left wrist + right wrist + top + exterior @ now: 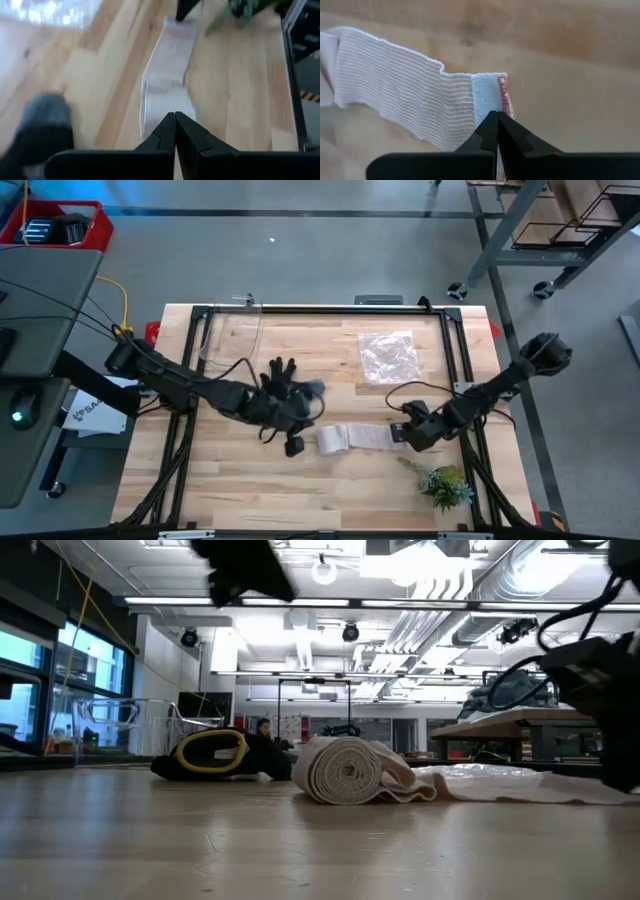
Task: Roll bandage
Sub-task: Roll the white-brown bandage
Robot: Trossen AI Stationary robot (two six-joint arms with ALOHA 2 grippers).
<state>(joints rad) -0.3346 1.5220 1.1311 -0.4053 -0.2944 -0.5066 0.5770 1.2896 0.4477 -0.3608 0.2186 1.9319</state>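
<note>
The white gauze bandage lies on the wooden table, partly rolled. Its roll [332, 439] rests on its side at the centre front and also shows in the low view [345, 770]. The unrolled strip [372, 436] runs from it toward the table's right. My left gripper [294, 445] is shut and hangs just left of the roll, raised above the table in the low view [240, 570]. It points along the strip [167, 65] and touches nothing. My right gripper [402, 435] is shut just above the strip's free end. My right gripper holds nothing, its two shut fingers just above the bandage's free end [489, 97], at the taped white patch next to the red-stitched edge. The fingers come from the table's right side, along the strip. The end lies flat under the fingertips. The rest of the strip [500, 785] lies slack on the table.
A black-and-grey work glove [280, 375] lies just behind my left arm. A crinkly clear plastic bag [390, 355] lies at the back right. A small green plant sprig [445, 485] lies near the front right. A black frame [200, 360] borders the table.
</note>
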